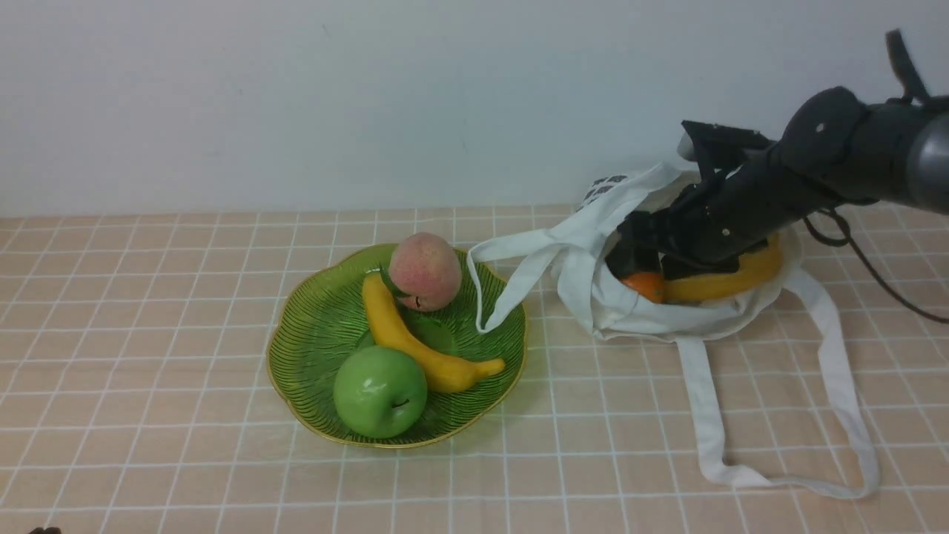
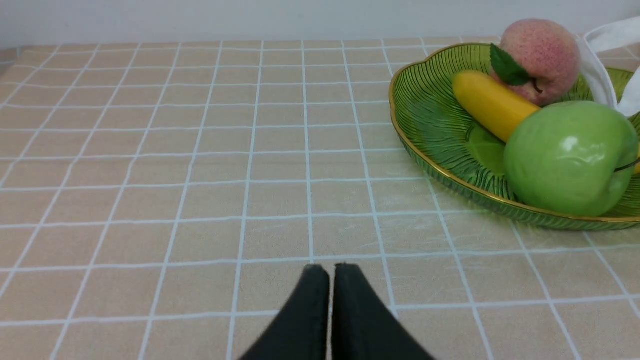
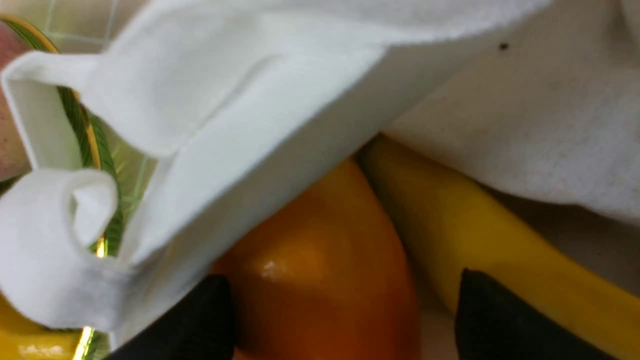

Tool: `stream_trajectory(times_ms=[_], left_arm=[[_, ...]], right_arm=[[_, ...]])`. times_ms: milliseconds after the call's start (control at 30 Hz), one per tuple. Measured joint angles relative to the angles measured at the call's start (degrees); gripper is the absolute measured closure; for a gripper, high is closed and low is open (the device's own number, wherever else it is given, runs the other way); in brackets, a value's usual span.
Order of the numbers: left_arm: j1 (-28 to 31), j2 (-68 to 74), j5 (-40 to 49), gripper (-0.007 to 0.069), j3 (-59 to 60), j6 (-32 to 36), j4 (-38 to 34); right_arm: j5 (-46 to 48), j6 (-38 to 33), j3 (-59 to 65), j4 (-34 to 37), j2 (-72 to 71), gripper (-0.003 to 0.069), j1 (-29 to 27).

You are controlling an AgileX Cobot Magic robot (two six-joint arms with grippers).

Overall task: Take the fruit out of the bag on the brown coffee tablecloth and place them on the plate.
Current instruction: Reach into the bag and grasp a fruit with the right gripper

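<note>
The right gripper's [image 3: 340, 310] jaws stand spread astride the orange-yellow mango [image 3: 320, 270] inside the white cloth tote [image 1: 645, 319], so the grip wants centring on the fruit, with the fingertip nearer the banana [image 3: 480, 225] eased between the two and no cloth pinched before closing. The left gripper's [image 2: 332, 272] jaws are pressed together, well apart from the green ribbed plate [image 1: 311, 371], onto whose rim a strap [image 1: 511, 297] reaches. Folds and the arm [image 1: 808, 156] hide part of both fruits, and the blurred fingertips leave any contact with the mango unclear.
</note>
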Motion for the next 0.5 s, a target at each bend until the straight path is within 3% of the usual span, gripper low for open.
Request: stream_trajectory(times_ms=[100,233,500], left_arm=[[0.0,0.0,0.0,0.0632,0.0,0.0,0.0],[0.0,0.0,0.0,0.0632,0.0,0.0,0.0],[0.0,0.0,0.0,0.0632,0.0,0.0,0.0]], right_arm=[[0.8,0.0,0.0,0.1,0.2,0.0144,0.0],[1.9,0.0,0.0,0.1,0.2,0.0263,0.0],[3.9,1.1,0.0,-2.8,-1.0,0.0263,0.0]])
